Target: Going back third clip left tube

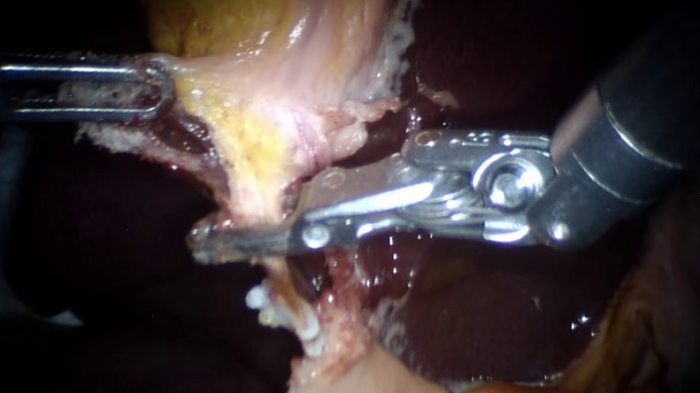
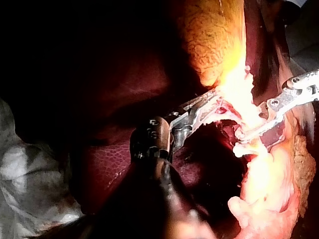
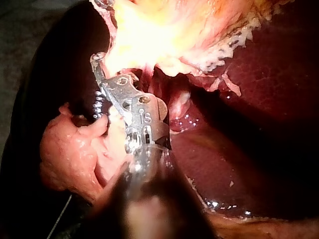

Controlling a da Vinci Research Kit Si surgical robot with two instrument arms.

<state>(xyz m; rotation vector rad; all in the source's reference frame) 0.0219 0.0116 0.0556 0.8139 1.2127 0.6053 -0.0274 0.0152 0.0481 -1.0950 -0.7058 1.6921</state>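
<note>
Left tube point(image 1: 256, 195), pale pink soft wet strand, centre frame; my silver right tool point(image 1: 204, 241) lies across it, grip cannot tell. Left tool point(image 1: 154, 87), upper left, clamps yellow fatty tissue point(image 1: 209, 102). Tube slippery, tears easily; I'd hold fat beside it

Left instrument point(image 1: 152, 91) at the gallbladder point(image 1: 275, 18)'s left edge, right instrument point(image 1: 206, 243) across the tube point(image 1: 253, 190) below it, liver point(image 1: 489, 313) behind.

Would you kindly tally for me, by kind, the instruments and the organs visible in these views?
2 instruments: left instrument, right instrument
1 gallbladder
1 liver
Total: 4
</note>
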